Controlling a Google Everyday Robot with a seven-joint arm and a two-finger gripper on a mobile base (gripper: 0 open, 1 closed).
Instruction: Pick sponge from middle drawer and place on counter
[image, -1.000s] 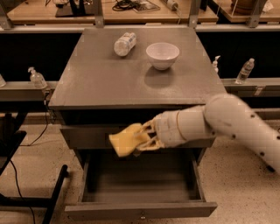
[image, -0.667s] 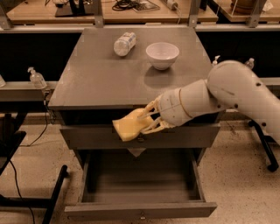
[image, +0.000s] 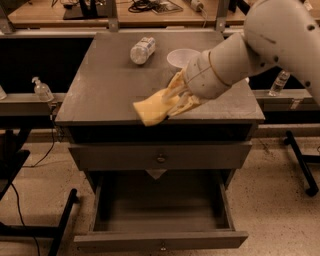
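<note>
I see the grey table (image: 107, 92), with the drawer (image: 160, 240) pulled open below. My hand (image: 175, 100) pinches the pale yellow, crumpled sponge (image: 150, 111) over the table's near edge. Behind the hand sits a white bowl (image: 179, 56); left of it, a bottle (image: 142, 50) lies.

Counter (image: 107, 92) carries a bottle (image: 142, 50) lying far-centre, white bowl (image: 179, 56) right of it; gripper (image: 174, 101) clasps the sponge (image: 150, 111) above the near edge.
</note>
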